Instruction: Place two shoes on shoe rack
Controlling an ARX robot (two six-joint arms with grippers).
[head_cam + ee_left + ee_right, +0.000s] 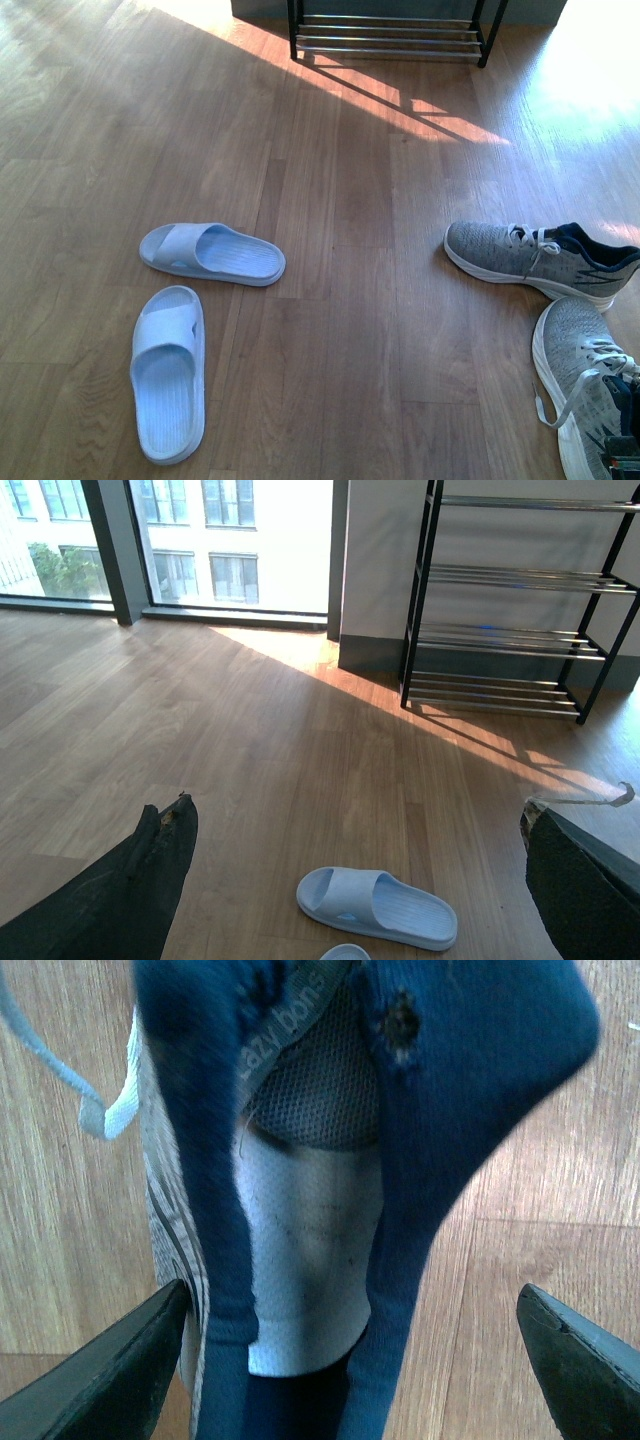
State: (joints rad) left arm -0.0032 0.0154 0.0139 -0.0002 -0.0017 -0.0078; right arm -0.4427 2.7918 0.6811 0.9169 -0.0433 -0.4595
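Straddling sneaker (pixel 310 1220), right gripper (pixel 352 1288) spread wide; left gripper (pixel 357 802) spread too, slide (pixel 375 905), shoe rack (pixel 520 638) ahead.

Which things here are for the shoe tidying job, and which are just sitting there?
For the job:
far grey sneaker
near grey sneaker
far blue slide
near blue slide
shoe rack

Just there:
wooden floor
windows
wall

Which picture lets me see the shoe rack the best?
The left wrist view. It shows the shoe rack with its black frame and several shelves of silver rods. In the front view the shoe rack is cut off above its lowest rods. The right wrist view shows none of it, just a sneaker up close.
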